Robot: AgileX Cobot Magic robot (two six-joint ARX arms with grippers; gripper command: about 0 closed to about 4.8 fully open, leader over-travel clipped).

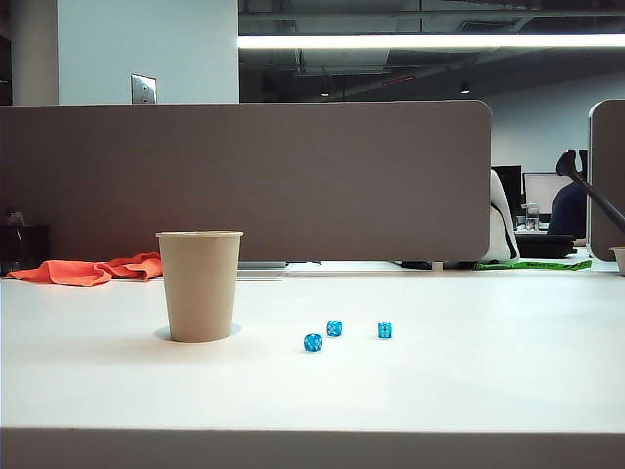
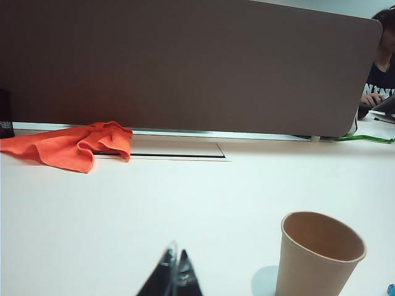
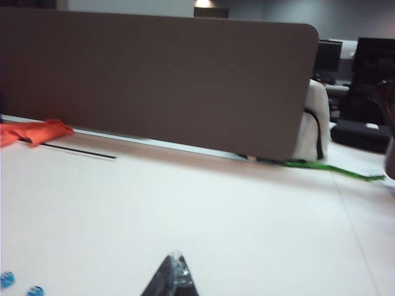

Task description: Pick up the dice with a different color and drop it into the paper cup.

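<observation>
The paper cup (image 1: 199, 285) stands upright on the white table (image 1: 439, 381), left of centre. Three blue dice (image 1: 334, 328) lie in a loose row to its right. The dice with a different color is not in view. The left wrist view looks into the cup (image 2: 318, 259) from above its rim, but the cup's bottom is hidden. My left gripper (image 2: 176, 256) is shut with nothing in it, hovering a short way from the cup. My right gripper (image 3: 177, 256) is shut and empty over bare table, with two blue dice (image 3: 6, 279) off to one side. Neither gripper shows in the exterior view.
An orange cloth (image 1: 93, 269) lies at the back left by the grey partition (image 1: 244, 181). A thin slot (image 2: 176, 155) runs along the table beside the cloth (image 2: 74, 145). A green strip (image 3: 333, 169) lies past the partition's end, and a seated person (image 2: 382, 61) is beyond it.
</observation>
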